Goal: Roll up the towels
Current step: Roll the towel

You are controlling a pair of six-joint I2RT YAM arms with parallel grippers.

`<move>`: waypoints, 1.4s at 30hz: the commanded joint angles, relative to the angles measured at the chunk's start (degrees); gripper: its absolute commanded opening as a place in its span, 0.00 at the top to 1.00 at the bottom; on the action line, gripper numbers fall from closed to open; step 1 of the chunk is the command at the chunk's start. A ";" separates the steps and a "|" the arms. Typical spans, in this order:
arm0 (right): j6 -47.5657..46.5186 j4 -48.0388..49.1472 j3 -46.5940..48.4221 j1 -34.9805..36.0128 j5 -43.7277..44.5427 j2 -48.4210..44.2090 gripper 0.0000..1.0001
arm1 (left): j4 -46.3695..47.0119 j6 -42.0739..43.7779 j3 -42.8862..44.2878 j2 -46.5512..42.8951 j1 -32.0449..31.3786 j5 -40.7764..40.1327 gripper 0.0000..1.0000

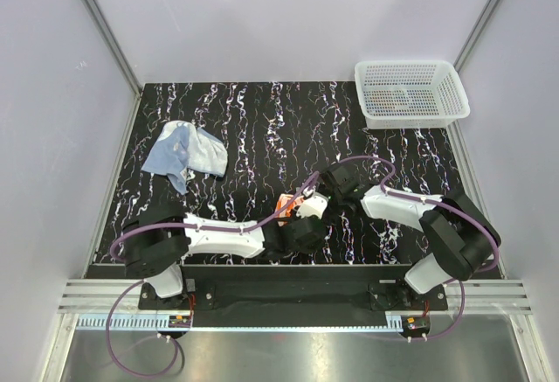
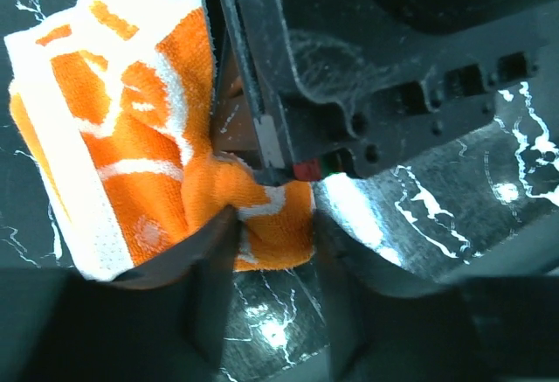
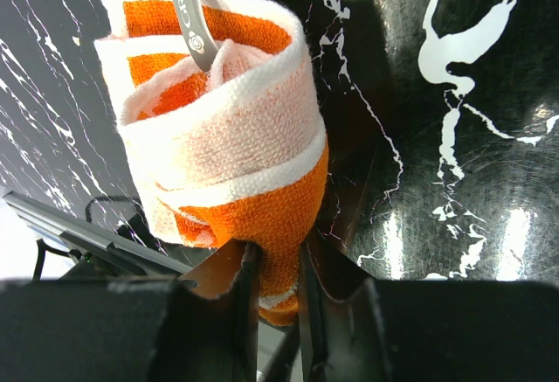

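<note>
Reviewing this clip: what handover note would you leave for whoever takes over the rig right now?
Right gripper: shut on the orange towel, pinching one end.
Left gripper: jaws around a corner of the same towel; firm grip unclear.
Orange towel: near middle of the table, between both grippers, wound into a loose roll.
Blue-grey towel: crumpled at far left, no gripper on it.
Done: orange roll mostly formed. Left: finish it, then roll the blue-grey towel.
</note>
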 commanded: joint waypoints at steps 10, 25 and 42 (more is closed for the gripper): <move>-0.77 -7.10 1.88 0.81 1.98 -0.91 0.82 | 1.85 -1.57 -2.11 -0.41 -0.14 -1.25 0.97; -9.38 -18.18 11.73 -9.37 6.13 -4.59 0.24 | 11.06 -2.36 -10.72 -8.66 2.85 7.97 1.00; -6.76 6.05 -7.33 -12.20 -10.56 -15.50 0.23 | 40.16 -10.97 -27.85 -13.25 22.45 39.08 1.00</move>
